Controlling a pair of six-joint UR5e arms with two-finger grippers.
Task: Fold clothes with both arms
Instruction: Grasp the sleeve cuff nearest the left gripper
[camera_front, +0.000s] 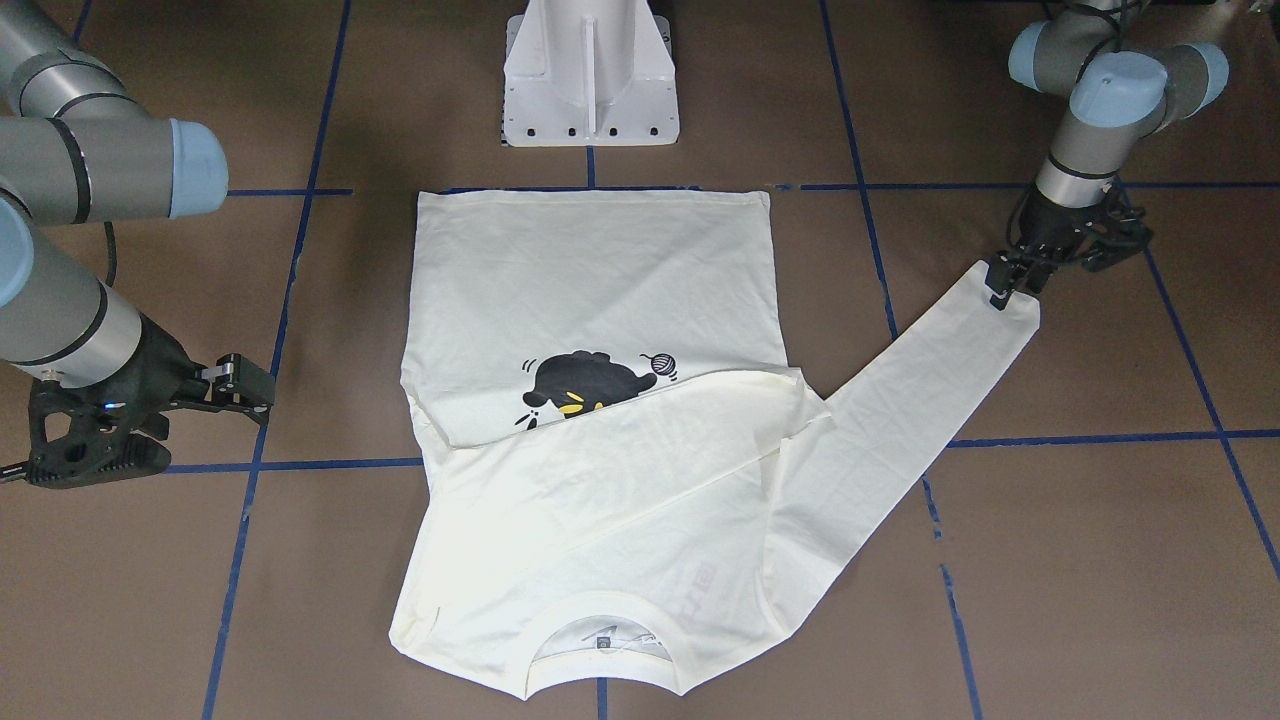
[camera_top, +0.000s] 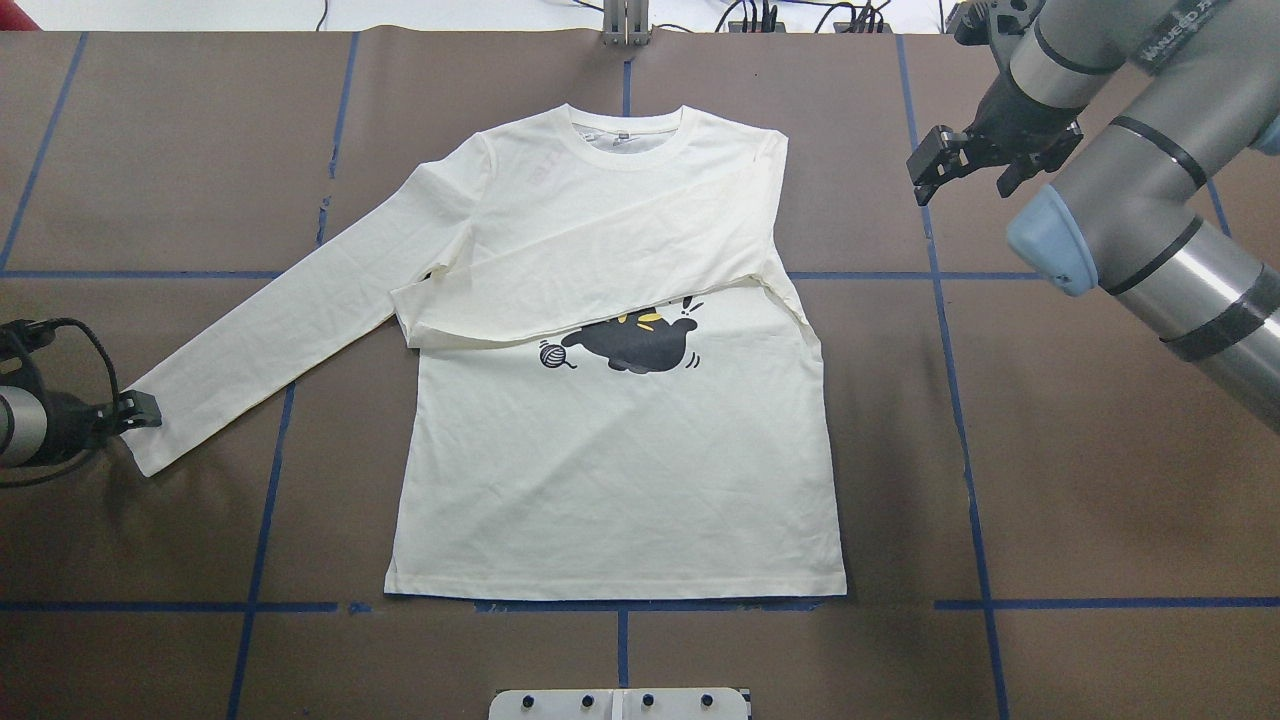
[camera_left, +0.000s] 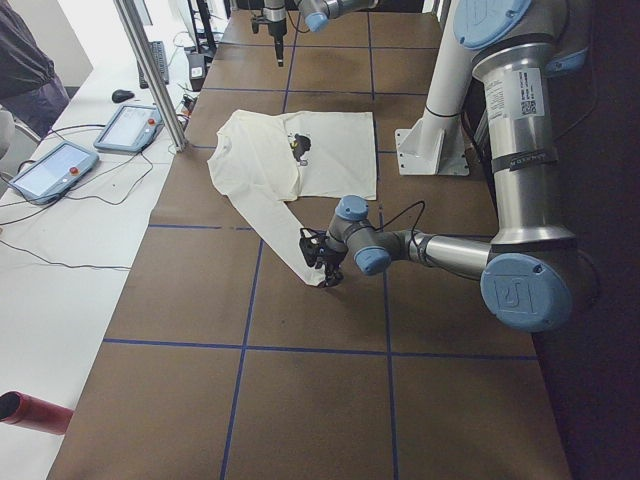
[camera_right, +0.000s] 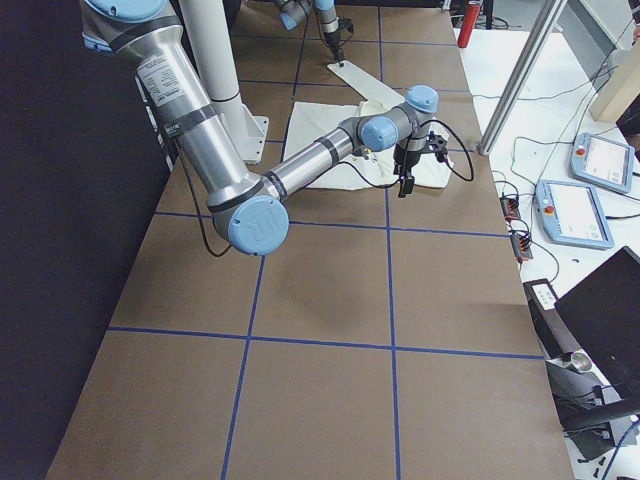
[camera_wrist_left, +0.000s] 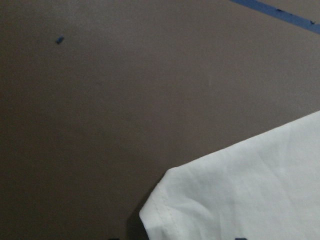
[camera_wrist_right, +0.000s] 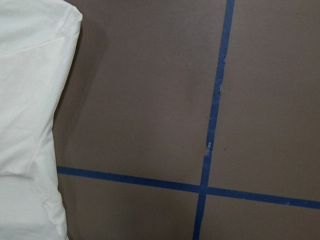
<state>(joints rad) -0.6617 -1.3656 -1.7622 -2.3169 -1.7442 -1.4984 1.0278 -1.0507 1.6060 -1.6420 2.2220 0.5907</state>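
Note:
The cream long-sleeved T-shirt (camera_top: 610, 480) lies flat with the cat print (camera_top: 630, 345) up and its collar at the far side. One sleeve is folded across the chest (camera_top: 600, 290). The other sleeve (camera_top: 290, 320) stretches out flat toward my left gripper (camera_top: 138, 410), which stands open at the cuff (camera_front: 1010, 300), fingertips down at the cuff's edge. In the left wrist view the cuff corner (camera_wrist_left: 240, 190) lies flat on the brown table. My right gripper (camera_top: 940, 165) hangs open and empty beside the shirt's shoulder, clear of the cloth (camera_wrist_right: 25, 100).
Blue tape lines (camera_top: 960, 400) grid the brown table. The white pedestal base (camera_front: 590, 90) stands just behind the shirt's hem. Teach pendants (camera_left: 50, 170) and cables lie on a side table, near a metal post (camera_left: 150, 70). A person (camera_left: 25, 60) stands at its far end.

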